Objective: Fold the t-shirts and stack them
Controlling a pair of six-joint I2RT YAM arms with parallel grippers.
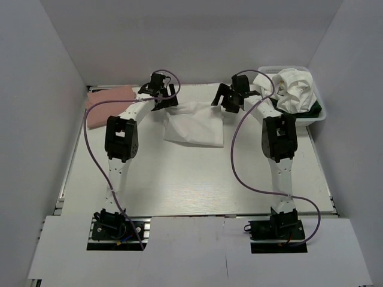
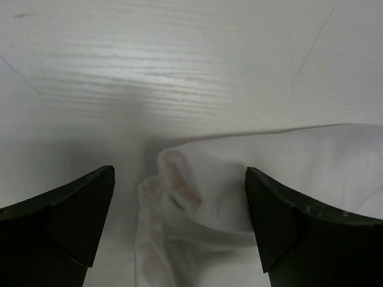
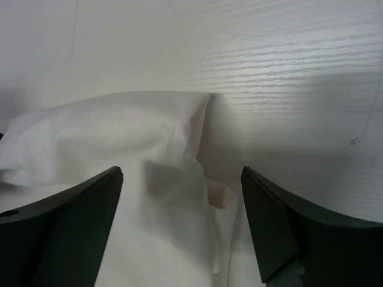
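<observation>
**Both arms over the far corners of a white t-shirt, fingers apart**

A white t-shirt (image 1: 194, 124) lies on the tabletop (image 1: 197, 179), toward the far side and about midway between left and right. It is gathered into a rough rectangle with soft wrinkles.

The left fingers (image 2: 66, 221) are over the shirt's far left corner. They stand wide apart and hold nothing. In the left wrist view, a rumpled fold of the white cloth lies on the tabletop in the gap between them. Whether the tips touch the cloth cannot be told.

The right fingers (image 3: 60, 227) are over the far right corner, also spread open and empty. In the right wrist view, the cloth's edge and a small turned-up flap lie between them.

A salmon-pink t-shirt (image 1: 108, 103) lies flat at the far left edge of the tabletop, just beside the left arm's wrist and apart from the white one.

At the far right corner sits a white basket (image 1: 319, 118). It holds a crumpled white t-shirt (image 1: 293, 89) piled on top of a dark green t-shirt (image 1: 315, 109), which shows along the basket's near right side.
</observation>
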